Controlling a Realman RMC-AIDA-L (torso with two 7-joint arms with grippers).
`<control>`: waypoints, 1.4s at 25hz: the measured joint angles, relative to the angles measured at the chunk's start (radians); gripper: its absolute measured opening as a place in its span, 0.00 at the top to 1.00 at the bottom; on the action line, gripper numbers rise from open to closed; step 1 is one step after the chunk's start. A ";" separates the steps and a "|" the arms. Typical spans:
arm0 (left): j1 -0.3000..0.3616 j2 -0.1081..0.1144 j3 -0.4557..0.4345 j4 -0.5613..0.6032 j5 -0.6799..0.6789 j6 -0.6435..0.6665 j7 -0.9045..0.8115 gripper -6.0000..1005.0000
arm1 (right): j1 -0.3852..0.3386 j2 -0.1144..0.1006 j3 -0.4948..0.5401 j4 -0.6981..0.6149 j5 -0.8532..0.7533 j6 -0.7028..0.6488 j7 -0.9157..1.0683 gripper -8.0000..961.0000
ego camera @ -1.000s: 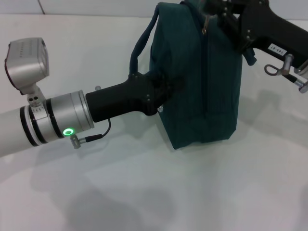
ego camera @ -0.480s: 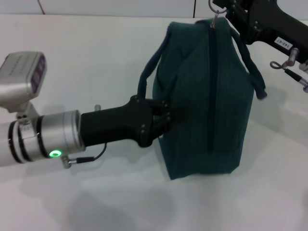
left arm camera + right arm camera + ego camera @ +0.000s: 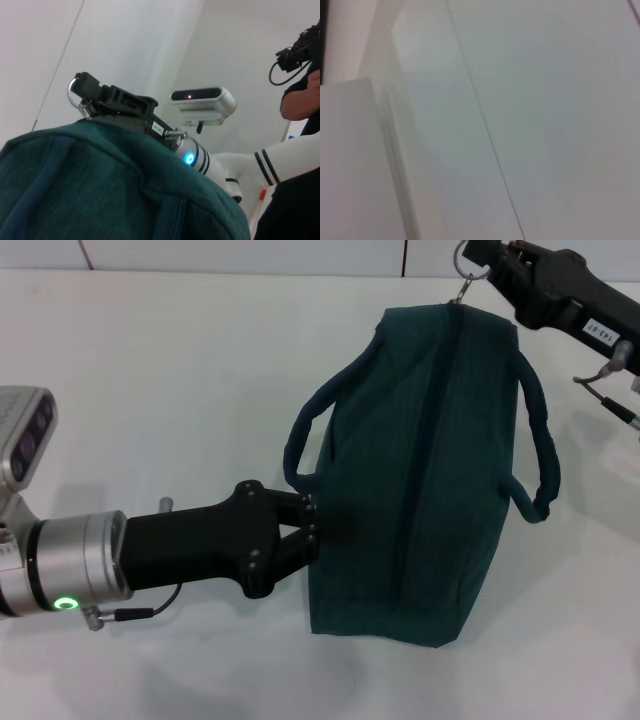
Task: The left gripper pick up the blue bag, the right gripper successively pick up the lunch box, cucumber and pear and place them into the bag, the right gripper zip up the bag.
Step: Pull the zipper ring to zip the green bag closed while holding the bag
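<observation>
The blue bag lies on the white table with its zipper line closed along the top and both handles hanging loose. My left gripper is at the bag's near left side, its fingers pinched into the fabric. The left wrist view is filled below by the blue bag. At the bag's far end my right gripper holds the ring zipper pull. It shows from the other side as the right gripper above the fabric. Lunch box, cucumber and pear are out of view. The right wrist view shows only pale blank surfaces.
The white table stretches left and behind the bag, with a wall seam at the back. A person in dark clothes stands beyond the robot's right wrist camera.
The bag and my left gripper have moved nearer and lower in the head view. My right gripper has drawn back to the far right, with the zipper pull at the bag's far end.
</observation>
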 joint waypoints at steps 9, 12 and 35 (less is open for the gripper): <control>0.010 0.010 -0.059 0.005 0.011 -0.021 -0.011 0.94 | -0.041 -0.001 0.000 -0.025 0.035 -0.012 0.144 0.93; 0.010 0.014 -0.112 0.009 0.013 -0.051 -0.033 0.94 | -0.062 0.002 -0.002 -0.025 0.067 -0.039 0.153 0.93; -0.084 -0.028 0.031 0.972 0.246 -0.118 -0.954 0.36 | -0.084 0.005 0.000 -0.013 0.076 -0.047 0.165 0.92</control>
